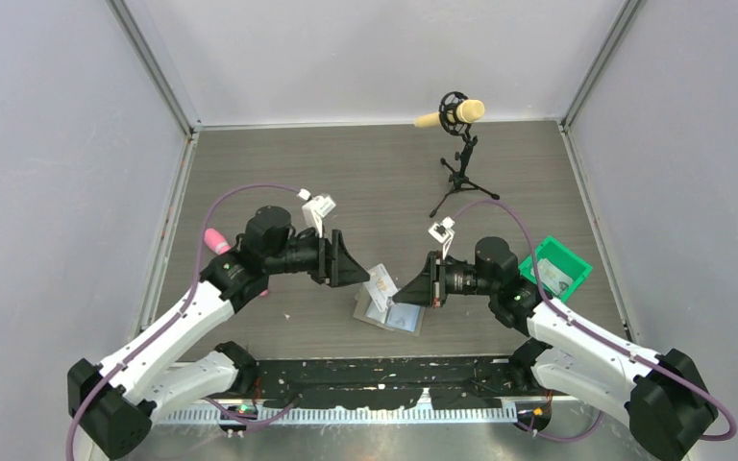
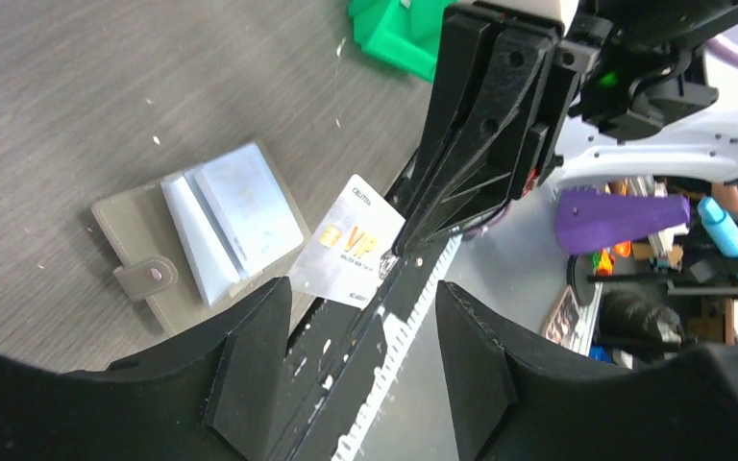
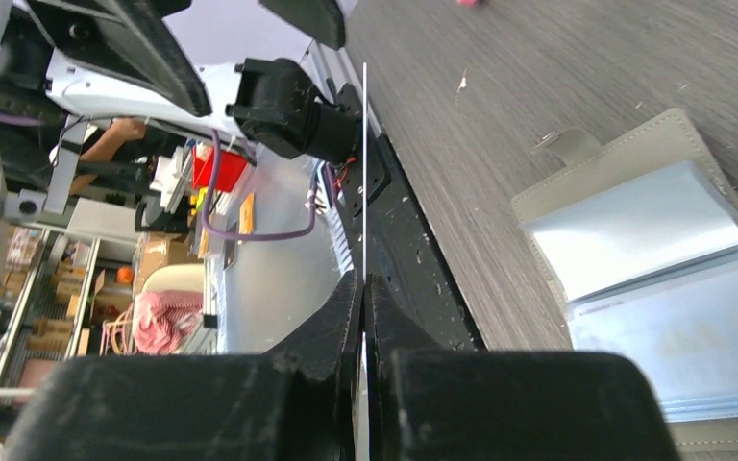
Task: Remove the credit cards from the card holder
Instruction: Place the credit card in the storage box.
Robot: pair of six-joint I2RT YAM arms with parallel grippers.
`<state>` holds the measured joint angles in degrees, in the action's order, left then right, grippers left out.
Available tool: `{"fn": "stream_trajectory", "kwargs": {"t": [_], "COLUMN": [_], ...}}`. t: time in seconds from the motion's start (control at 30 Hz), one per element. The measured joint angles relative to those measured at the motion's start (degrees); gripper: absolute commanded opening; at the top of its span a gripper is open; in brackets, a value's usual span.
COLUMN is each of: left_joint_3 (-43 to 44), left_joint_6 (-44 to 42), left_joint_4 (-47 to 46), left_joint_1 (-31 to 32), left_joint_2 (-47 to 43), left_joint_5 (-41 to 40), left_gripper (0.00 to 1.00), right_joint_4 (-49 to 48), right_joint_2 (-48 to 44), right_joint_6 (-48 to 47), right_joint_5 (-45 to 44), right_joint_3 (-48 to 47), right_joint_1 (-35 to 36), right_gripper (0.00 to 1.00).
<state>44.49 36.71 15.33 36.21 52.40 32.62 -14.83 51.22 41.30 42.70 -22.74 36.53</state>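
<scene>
Right gripper: fingers pressed together on one card, pinched at its corner. Card is silvery with gold "VIP" lettering. It is clear of the worktop, tilted, just beside the holder's open edge. From the right wrist it shows only as a thin upright line (edge-on).

Left gripper: fingers apart, nothing between them. It hangs just short of the card's free end and points at the right gripper. Whether a finger touches the card, cannot tell.

Holder: lies open and flat near the near edge of the worktop, about midway along it, under the gap between the two grippers. Grey-olive outside, snap tab sticking out on one side. Pale blue clear pockets fan up from the inside. Cards inside the pockets: too hazy to count.

Green bin: near the right edge, beside the right arm, well apart from the holder. Something pale lies in it; too small to name.

Microphone on a small tripod: toward the far edge, right of middle.

Small pink object: near the left edge, beside the left arm.
</scene>
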Motion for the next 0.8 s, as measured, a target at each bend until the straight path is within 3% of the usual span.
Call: {"fn": "stream_trajectory", "kwargs": {"t": [0.27, 0.63, 0.7, 0.8], "left_joint_3": [5.6, 6.1, 6.1, 6.1], "left_joint_6": [-6.5, -8.2, -7.7, -6.5], "left_joint_4": [7.8, 8.8, 8.4, 6.9], "left_joint_1": [0.0, 0.0, 0.0, 0.0], "left_joint_2": [7.2, 10.4, 10.9, 11.2], "left_joint_5": [4.4, 7.6, 8.4, 9.6], "left_gripper": [0.59, 0.53, 0.45, 0.2], "right_joint_4": [0.0, -0.1, -0.1, -0.1], "right_joint_2": [0.0, 0.2, 0.2, 0.2], "right_joint_6": [-0.6, -0.7, -0.7, -0.6], "right_joint_5": [4.3, 7.0, 7.0, 7.0], "right_joint_3": [0.0, 0.0, 0.0, 0.0], "right_joint_1": [0.0, 0.0, 0.0, 0.0], "right_gripper": [0.05, 0.05, 0.05, 0.06]}}
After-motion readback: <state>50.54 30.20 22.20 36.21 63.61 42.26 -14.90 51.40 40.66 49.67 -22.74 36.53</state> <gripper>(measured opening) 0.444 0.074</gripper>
